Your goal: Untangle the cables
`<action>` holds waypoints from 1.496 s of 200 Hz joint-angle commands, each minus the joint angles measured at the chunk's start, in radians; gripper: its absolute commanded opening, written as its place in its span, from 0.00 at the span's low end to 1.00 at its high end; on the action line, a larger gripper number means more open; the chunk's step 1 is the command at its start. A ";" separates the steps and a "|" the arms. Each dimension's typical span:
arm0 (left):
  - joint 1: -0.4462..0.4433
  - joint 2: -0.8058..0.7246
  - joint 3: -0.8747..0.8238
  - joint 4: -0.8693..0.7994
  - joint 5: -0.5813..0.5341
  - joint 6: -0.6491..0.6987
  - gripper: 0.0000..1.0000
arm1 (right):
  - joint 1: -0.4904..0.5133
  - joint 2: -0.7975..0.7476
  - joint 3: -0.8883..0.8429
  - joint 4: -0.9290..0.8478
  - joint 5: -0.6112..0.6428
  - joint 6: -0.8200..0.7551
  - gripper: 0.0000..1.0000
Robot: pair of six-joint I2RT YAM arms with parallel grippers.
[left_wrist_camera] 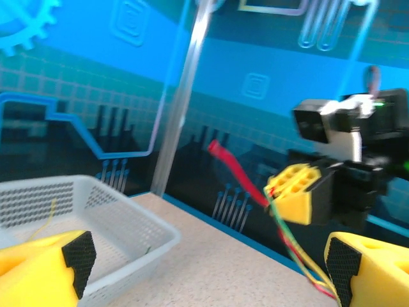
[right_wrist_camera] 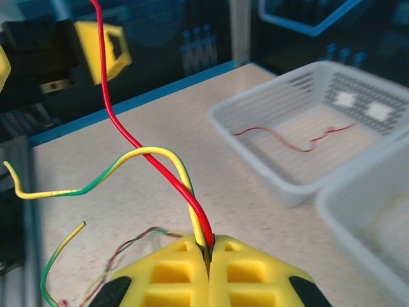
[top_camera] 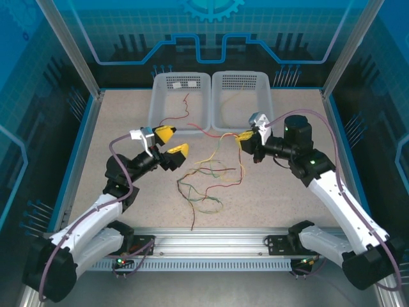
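Cables: thin, wavy red, green and yellow wires (top_camera: 203, 173) lie loosely tangled at mid-frame on the speckled surface (top_camera: 275, 204).
Handling: light, limp and springy, I judge.
Right gripper (right_wrist_camera: 208, 256): yellow fingers (right_wrist_camera: 255, 272) pinched tight on a red and a yellow-green strand, holding them raised.
Left gripper (top_camera: 171, 143): fingers (top_camera: 165, 134) spread wide, holding nothing.
Best hold: a free end, away from the crossings.

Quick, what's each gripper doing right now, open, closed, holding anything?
Left gripper: open, holding nothing.
Right gripper: closed on the red and yellow-green cables.
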 commanded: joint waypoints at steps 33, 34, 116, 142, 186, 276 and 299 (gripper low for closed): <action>0.005 0.096 0.036 0.217 0.137 -0.023 0.98 | 0.030 0.028 -0.010 0.052 -0.256 -0.002 0.00; 0.005 0.098 0.037 0.216 0.138 -0.023 0.98 | 0.030 0.028 -0.010 0.053 -0.257 -0.001 0.00; -0.019 0.187 0.084 0.390 0.265 -0.119 0.91 | 0.094 0.074 -0.031 0.111 -0.196 0.037 0.00; -0.038 0.191 0.090 0.396 0.296 -0.112 0.89 | 0.093 0.078 -0.027 0.117 -0.159 0.068 0.00; -0.065 0.185 0.102 0.315 0.280 -0.050 0.75 | 0.092 0.072 -0.043 0.148 -0.140 0.090 0.00; -0.066 0.192 0.062 0.300 0.222 -0.024 0.55 | 0.088 0.026 -0.089 0.225 -0.124 0.140 0.00; -0.067 0.192 0.060 0.303 0.214 -0.021 0.42 | 0.088 0.035 -0.086 0.223 -0.135 0.142 0.00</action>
